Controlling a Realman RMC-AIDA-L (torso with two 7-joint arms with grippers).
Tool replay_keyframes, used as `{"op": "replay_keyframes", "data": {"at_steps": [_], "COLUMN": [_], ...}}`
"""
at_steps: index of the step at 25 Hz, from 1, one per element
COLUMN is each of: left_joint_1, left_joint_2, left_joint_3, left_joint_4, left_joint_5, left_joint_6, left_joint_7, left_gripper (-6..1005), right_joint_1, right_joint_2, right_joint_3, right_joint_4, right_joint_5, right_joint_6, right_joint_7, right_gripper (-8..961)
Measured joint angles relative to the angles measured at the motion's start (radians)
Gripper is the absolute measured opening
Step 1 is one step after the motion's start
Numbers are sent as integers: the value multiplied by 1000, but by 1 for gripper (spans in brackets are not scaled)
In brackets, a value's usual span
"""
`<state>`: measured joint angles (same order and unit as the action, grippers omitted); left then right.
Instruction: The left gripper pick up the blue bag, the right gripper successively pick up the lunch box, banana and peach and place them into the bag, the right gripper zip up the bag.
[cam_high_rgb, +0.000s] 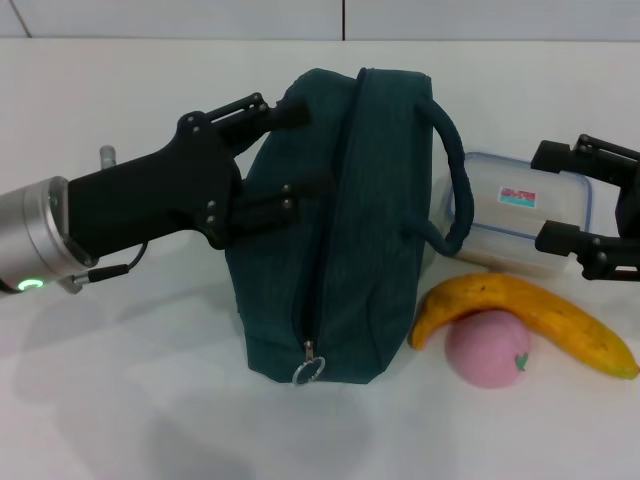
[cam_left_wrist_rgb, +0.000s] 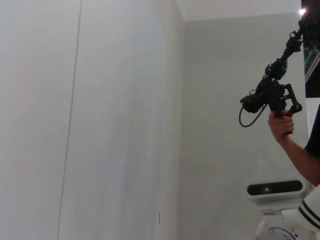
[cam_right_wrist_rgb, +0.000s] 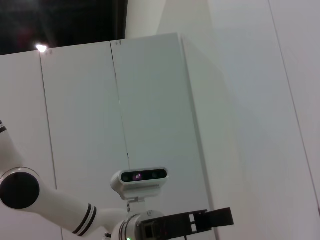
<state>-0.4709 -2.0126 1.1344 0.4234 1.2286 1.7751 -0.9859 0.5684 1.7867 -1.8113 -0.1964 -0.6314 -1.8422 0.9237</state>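
On the white bench (cam_high_rgb: 120, 400) the blue bag (cam_high_rgb: 340, 230) stands near the middle, its zipper running along the top with the ring pull (cam_high_rgb: 309, 371) hanging at the near end and one loop handle (cam_high_rgb: 452, 170) arching toward the robot's right. The left gripper (cam_high_rgb: 290, 160) reaches in from the left, its fingers spread apart in the air above the bag's left side panel, one near the top edge and one lower down. Just right of the bag sits the lunch box (cam_high_rgb: 520, 215), closed under its blue-edged lid. In front of it lies the banana (cam_high_rgb: 530, 310), curving over the peach (cam_high_rgb: 487, 349) and touching it. The right gripper (cam_high_rgb: 590, 205) hovers at the lunch box's right end with its fingers apart, one above and one below that end. The wrist views show walls, the other arm's wrist camera and parts of the robot's white arms, and the left one also a person's arm holding a black device.
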Motion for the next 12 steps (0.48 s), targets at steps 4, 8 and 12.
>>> {"op": "replay_keyframes", "data": {"at_steps": [4,8,12], "left_joint_1": [0,-1,8], "left_joint_2": [5,7,3], "left_joint_3": [-5,-6,-31], "left_joint_4": [0,0,-1], "left_joint_5": [4,4,-1], "left_joint_6": [4,4,-1], "left_joint_7": [-26,-41,-65], "left_gripper": [712,721,738], "right_joint_1": [3,0,-2], "right_joint_2": [0,0,1], "right_joint_3": [1,1,1], "right_joint_4": [0,0,0], "right_joint_5": [0,5,5], "right_joint_6": [-2,-4,-4], "right_joint_7": [0,0,0], "right_gripper": [840,841,841]}}
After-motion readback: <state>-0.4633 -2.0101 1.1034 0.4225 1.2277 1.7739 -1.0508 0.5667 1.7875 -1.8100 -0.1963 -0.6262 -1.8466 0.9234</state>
